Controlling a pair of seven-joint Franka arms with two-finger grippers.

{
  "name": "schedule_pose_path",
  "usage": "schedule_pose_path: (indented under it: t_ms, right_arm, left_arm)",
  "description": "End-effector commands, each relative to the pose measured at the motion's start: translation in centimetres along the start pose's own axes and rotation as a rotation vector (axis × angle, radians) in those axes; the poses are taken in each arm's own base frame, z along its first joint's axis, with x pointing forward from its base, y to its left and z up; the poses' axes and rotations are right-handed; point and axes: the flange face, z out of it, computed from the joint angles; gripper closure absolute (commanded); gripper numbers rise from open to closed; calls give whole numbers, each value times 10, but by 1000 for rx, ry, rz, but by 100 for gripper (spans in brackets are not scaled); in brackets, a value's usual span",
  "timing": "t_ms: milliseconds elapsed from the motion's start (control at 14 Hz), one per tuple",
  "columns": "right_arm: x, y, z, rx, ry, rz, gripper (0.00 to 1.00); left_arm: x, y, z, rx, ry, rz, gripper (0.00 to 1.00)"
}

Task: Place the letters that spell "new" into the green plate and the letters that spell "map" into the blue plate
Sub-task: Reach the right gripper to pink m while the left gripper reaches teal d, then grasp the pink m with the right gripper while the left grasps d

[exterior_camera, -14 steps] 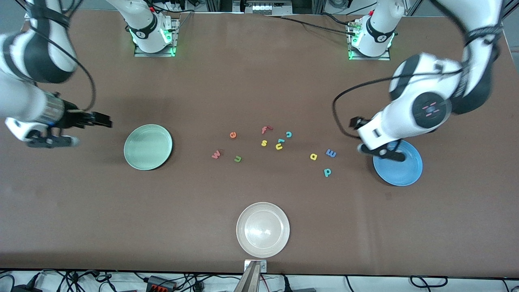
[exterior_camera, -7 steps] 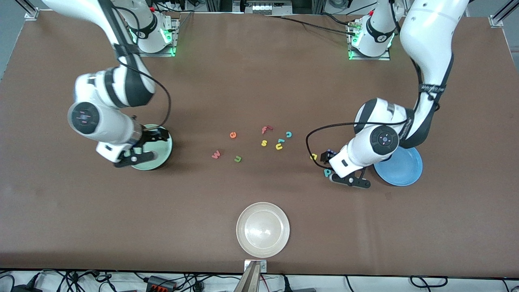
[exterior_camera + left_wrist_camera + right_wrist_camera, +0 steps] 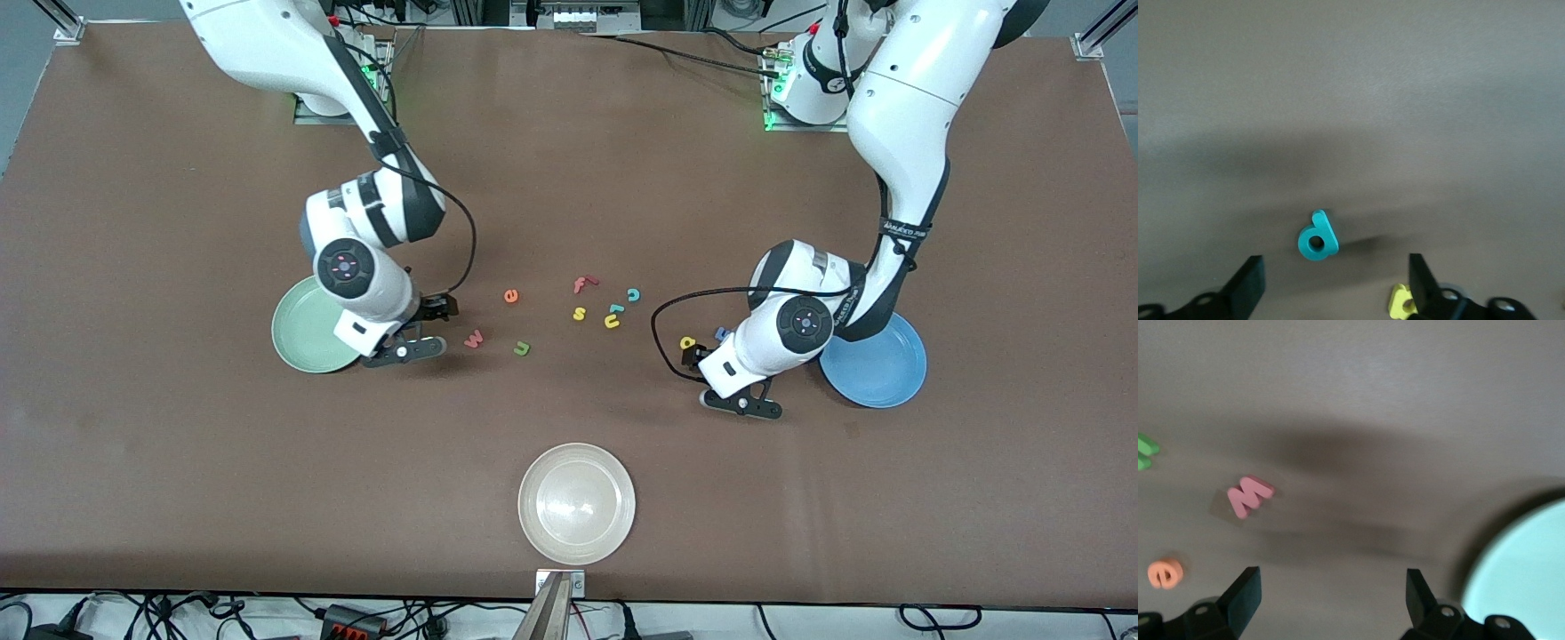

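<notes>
The left gripper (image 3: 1331, 287), fingers apart, is being held over the teal "p" (image 3: 1317, 237); the yellow "a" (image 3: 1402, 301) beside could be pinched too. The right gripper (image 3: 1331, 603), also spread, is being kept between the "w" (image 3: 1249, 496) and the green plate (image 3: 1525, 567).

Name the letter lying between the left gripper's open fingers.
The teal "p": it lies between the left gripper's fingers; the yellow "a" sits beside one finger.

Brown table (image 3: 178, 444); scattered small letters (image 3: 578, 313); green plate (image 3: 302, 333), blue plate (image 3: 885, 373), whitish plate (image 3: 577, 503)
</notes>
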Motion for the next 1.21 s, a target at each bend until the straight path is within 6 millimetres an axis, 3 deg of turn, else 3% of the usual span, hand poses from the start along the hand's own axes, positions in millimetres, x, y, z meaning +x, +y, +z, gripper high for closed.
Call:
schedule_pose_path:
  t_ms: [0,214,285,356,570,712,926,1139]
  right_arm:
    - [10,-8,14,9,44,93,10]
    - [24,-21,16,26,67,309,22]
    - [25,-31,17,31,71,406,22]
    - [26,-38,17,35,76,482,22]
    - [29,-42,24,38,70,619,23]
    - [25,-54,34,30,62,658,23]
    - [24,-54,39,28,55,681,22]
    - [23,-55,45,24,51,703,22]
  left_arm:
    - [4,1,6,132,41,29,15]
    - [1,12,19,178,47,13,26]
    - [1,13,19,177,47,14,42]
    - [1,14,20,169,44,6,51]
    - [1,12,24,153,35,-10,60]
    - [1,10,24,126,25,-32,77]
    - [7,0,6,127,42,-44,86]
    - [9,-30,-37,162,13,16,85]
